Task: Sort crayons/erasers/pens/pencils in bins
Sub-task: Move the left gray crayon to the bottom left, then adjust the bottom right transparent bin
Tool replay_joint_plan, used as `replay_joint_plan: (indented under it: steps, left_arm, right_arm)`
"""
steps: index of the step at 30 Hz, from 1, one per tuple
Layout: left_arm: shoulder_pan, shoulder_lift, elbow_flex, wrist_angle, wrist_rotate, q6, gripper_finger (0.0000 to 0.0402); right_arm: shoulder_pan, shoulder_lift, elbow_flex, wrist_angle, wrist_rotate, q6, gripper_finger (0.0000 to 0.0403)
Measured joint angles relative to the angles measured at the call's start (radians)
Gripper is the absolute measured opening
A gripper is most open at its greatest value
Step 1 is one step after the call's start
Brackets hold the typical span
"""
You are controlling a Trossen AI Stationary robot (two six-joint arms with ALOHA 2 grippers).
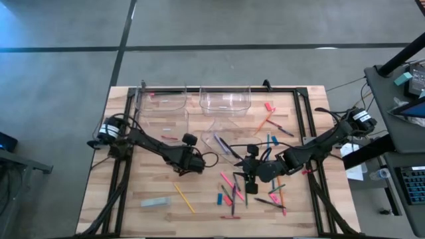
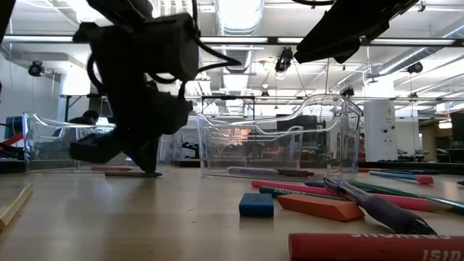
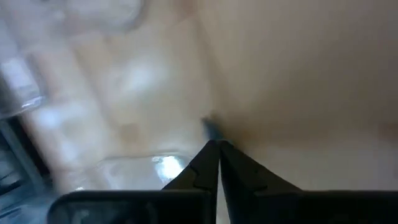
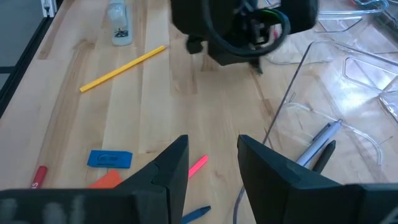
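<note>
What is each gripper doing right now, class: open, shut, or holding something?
Left gripper: shut, low over the table; anything held cannot be told.
Right gripper: open, holding nothing.

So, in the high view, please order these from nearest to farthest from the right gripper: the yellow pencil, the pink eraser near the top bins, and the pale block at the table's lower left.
1. The pink eraser, up the table from the right gripper, beside the bins.
2. The yellow pencil, to the left, below the left gripper.
3. The pale block, farthest, at the lower left.
</note>
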Motion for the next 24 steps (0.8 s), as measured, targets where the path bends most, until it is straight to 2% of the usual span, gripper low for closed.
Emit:
replay_joint_plan:
  steps: [4,6,12,16,21,24]
  left_arm:
    - [-0.043,-0.003,0.056,-0.085,0.150,-0.090,0.0001]
    - [-0.079,-0.016,0.084,-0.104,0.167,-0.122,0.0001]
    - [-0.156,-0.090,0.133,-0.120,0.148,-0.167,0.0001]
    - [-0.172,-0.160,0.139,-0.103,0.069,-0.190,0.0001]
    - [-0.166,-0.292,0.098,0.007,0.045,-0.182,0.0001]
    - [-0.166,-0.386,0.061,0.099,0.043,-0.162,0.0001]
  right_arm:
    - [0.000,0.000,0.000,0.000,0.000,0.000,0.0128]
    - [0.000,0.000,0.000,0.000,0.000,0.000,0.0128]
    - [0.000,0.000,0.000,0.000,0.000,0.002,0.0128]
    - [0.000,0.000,0.000,0.001,0.000,0.002,0.0128]
    - [0.000,0.000,0.000,-0.017,-0.008,0.041,0.0128]
    - [0.017,-0.009,0.000,-0.098,-0.065,0.087,0.0128]
